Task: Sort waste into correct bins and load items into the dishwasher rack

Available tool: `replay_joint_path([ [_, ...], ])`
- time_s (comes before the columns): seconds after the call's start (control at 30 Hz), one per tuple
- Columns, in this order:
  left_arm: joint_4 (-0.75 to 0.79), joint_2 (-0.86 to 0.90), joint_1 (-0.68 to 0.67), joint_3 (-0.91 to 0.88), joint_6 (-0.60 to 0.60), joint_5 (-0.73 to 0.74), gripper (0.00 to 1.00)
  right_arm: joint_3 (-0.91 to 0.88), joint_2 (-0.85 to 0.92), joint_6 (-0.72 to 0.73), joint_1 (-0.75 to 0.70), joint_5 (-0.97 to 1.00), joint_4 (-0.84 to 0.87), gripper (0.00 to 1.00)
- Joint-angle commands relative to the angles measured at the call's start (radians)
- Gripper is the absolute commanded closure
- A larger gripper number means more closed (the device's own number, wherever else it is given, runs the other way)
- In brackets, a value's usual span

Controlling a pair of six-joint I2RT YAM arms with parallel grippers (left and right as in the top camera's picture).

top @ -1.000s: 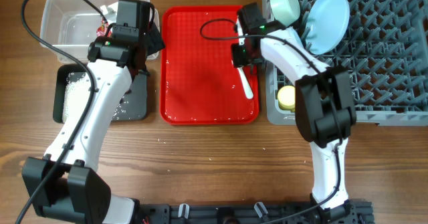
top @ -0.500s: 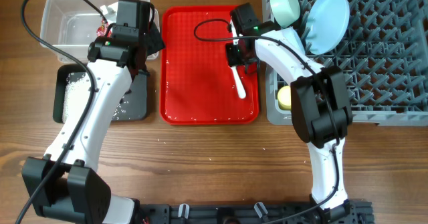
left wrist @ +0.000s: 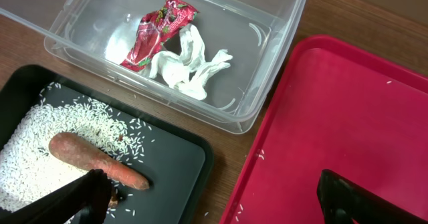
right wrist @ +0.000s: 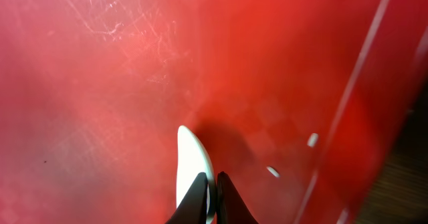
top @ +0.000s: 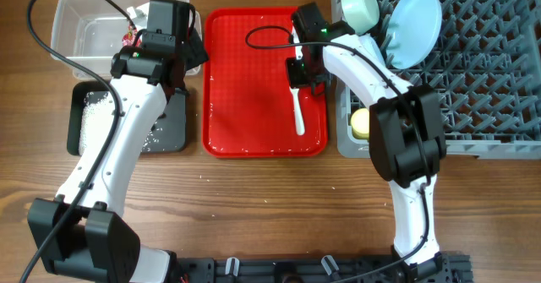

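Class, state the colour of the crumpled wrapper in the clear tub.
Red and white wrapper; clearest in the left wrist view.

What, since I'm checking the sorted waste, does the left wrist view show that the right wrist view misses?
Left wrist only: the clear tub holding the red-and-white wrapper and white paper scrap, and the black tray with rice and a carrot-like stick. Right wrist only: the right gripper shut on the white knife. Both: the red serving tray.
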Motion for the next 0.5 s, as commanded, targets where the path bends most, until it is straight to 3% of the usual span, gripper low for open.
replay_joint_path([
  [0.0, 0.0, -0.005, 0.003, 0.008, 0.015, -0.017, 0.0, 0.003, -0.089, 0.019, -0.021, 0.029, -0.01, 0.96],
  [0.47, -0.001, -0.005, 0.003, 0.008, 0.015, -0.017, 0.0, 0.003, -0.344, 0.068, -0.03, 0.083, -0.048, 0.96],
])
